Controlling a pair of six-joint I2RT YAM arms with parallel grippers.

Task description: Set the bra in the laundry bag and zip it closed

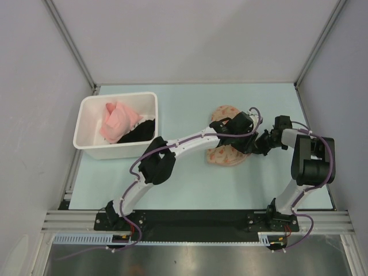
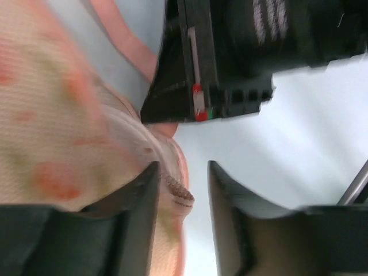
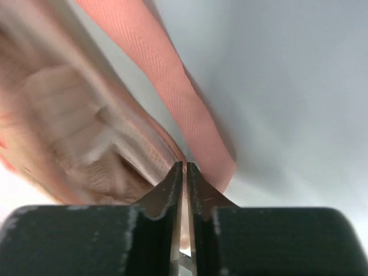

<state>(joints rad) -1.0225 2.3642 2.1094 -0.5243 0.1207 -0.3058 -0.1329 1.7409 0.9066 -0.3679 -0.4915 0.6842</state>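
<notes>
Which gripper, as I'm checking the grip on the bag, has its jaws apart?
The left gripper: its jaws stand clearly apart, while the right gripper has its jaws pressed together.

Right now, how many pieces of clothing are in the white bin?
2: a pink cloth in the left and middle of the white bin, and a black garment at its near right corner. More may be hidden beneath them.

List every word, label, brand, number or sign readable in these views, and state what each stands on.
No text can be read in any view.
White marks on the black robot housing, left wrist view: too blurred to read.
The cream-peach printed fabric laundry bag: only an orange-pink pattern, no letters.
The white plastic bin: no label visible.
</notes>
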